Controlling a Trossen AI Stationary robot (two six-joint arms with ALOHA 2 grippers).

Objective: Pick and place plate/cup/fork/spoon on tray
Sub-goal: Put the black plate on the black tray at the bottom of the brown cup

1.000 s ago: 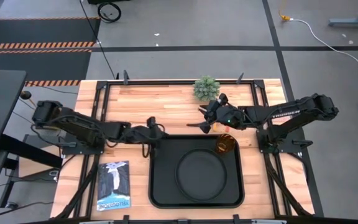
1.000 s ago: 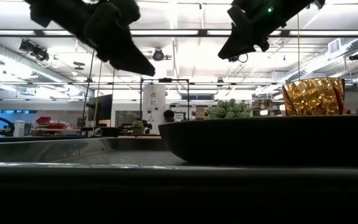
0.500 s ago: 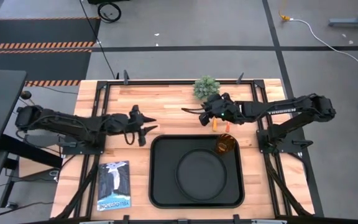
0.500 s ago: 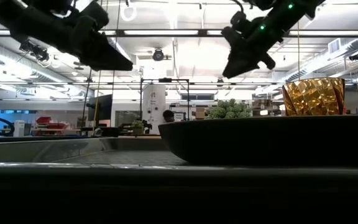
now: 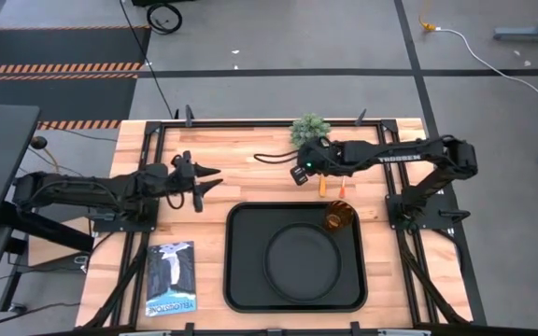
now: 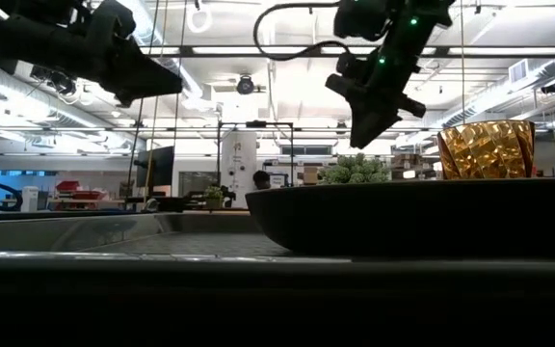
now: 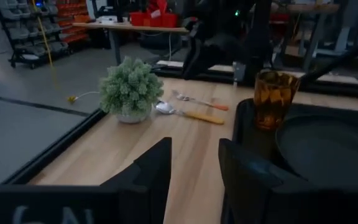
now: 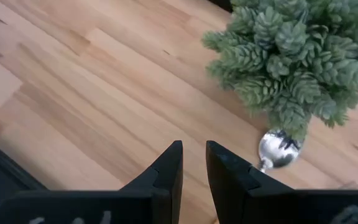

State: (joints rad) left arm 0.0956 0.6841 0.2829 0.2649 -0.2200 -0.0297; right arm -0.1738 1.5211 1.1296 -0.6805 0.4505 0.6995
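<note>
Plate (image 5: 302,260): lay flat in the middle of the tray (image 5: 241,289).
Cup (image 5: 337,217): stood upright in the tray's far right corner, close beside the plate's rim.
Spoon (image 7: 183,112): lay on the bench (image 5: 241,159) just outside the tray's far edge, its bowl nearly under the plant (image 5: 310,130).
Fork (image 7: 199,101): lay beside the spoon, about as near to the tray.
Spoon axis: long axis ran roughly from the plant toward the cup, bowl at the plant end, orange handle pointing back at the tray; the fork lay nearly parallel, tines on the same side.
Right tool (image 8: 192,167): hung above the bench beside the plant, close to the spoon's bowl, fingers a narrow gap apart and holding nothing.
Left tool (image 5: 201,177): waited over the bench beyond the tray's far left corner, fingers apart, empty.
Step, as judged: plate and cup looked done; spoon and fork remained to be picked.
Risk, plant: a descent onto the bowl end could brush the foliage or tip the pot, since the bowl sat so close to it.
Risk, pairing: the two handles lay close, so a wide grasp might catch both or knock one aside.
Risk, slip: a thin flat handle could skid from a shallow pinch.
</note>
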